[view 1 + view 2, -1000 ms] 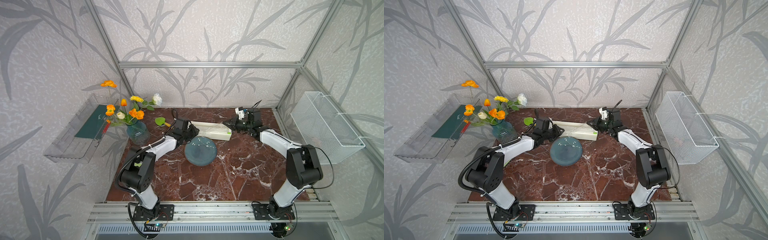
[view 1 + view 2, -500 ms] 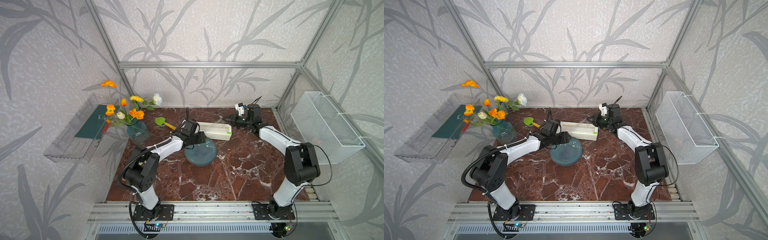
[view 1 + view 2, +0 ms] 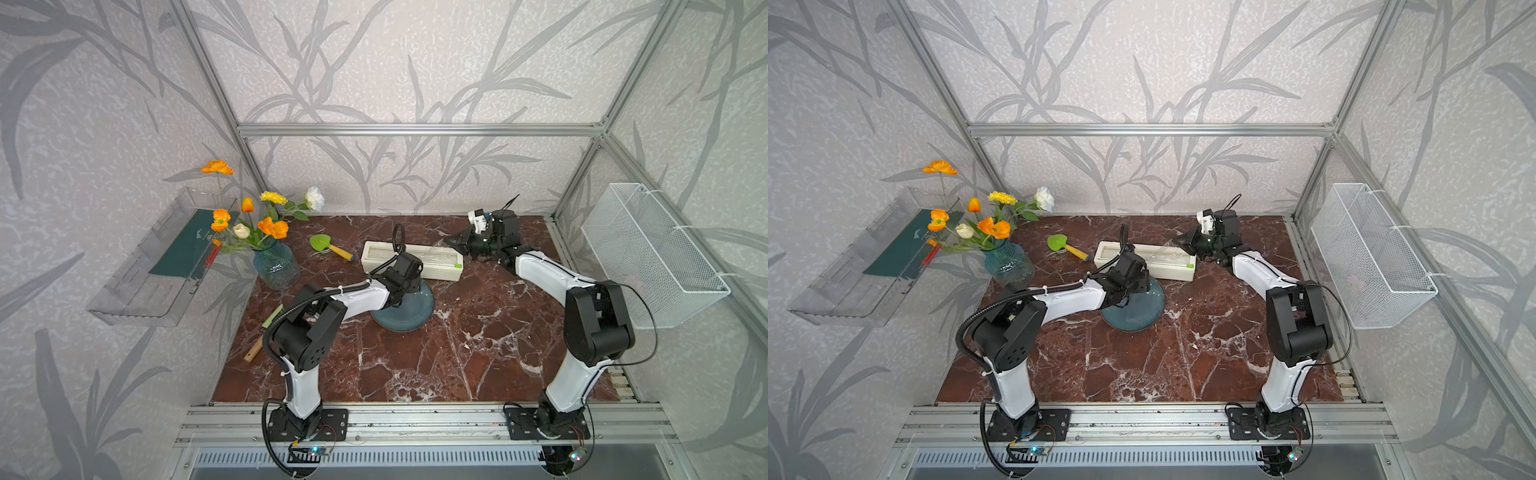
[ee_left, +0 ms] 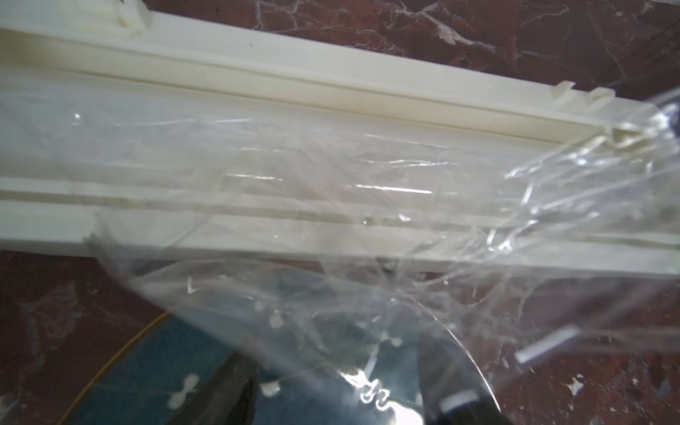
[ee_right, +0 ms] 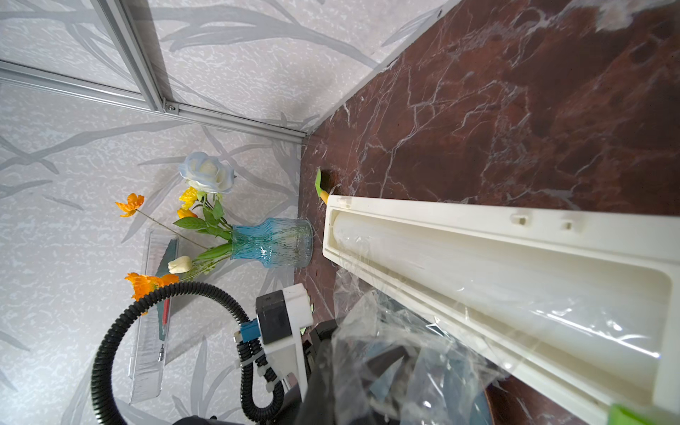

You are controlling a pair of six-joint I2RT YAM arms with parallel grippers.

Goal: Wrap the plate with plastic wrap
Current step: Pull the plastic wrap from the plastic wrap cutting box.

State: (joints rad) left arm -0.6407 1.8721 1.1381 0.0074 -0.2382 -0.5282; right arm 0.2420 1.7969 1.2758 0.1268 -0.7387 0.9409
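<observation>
The dark blue-grey plate (image 3: pixel 409 312) (image 3: pixel 1138 311) lies mid-table, just in front of the cream dispenser box (image 3: pixel 432 266) (image 3: pixel 1167 270). My left gripper (image 4: pixel 340 399) hovers over the plate's far rim, open, its dark fingers (image 4: pixel 228 390) spread apart. Wrinkled plastic wrap (image 4: pixel 368 228) runs from the box out over the plate (image 4: pixel 140 371) in front of those fingers. At the box's right end my right gripper (image 3: pixel 451 241) (image 5: pixel 349 382) is shut on a bunched corner of the plastic wrap (image 5: pixel 404 349), lifted a little off the box (image 5: pixel 515 257).
A blue glass vase of flowers (image 3: pixel 276 266) and a green trowel (image 3: pixel 328 245) stand back left. A green-and-wood tool (image 3: pixel 264 336) lies by the left arm. A wire basket (image 3: pixel 648 257) hangs on the right wall, a clear shelf (image 3: pixel 158 262) on the left.
My left gripper has moved right from the box's left end to over the plate's far rim and has opened. The right gripper has stayed shut on the film, hardly moving.
</observation>
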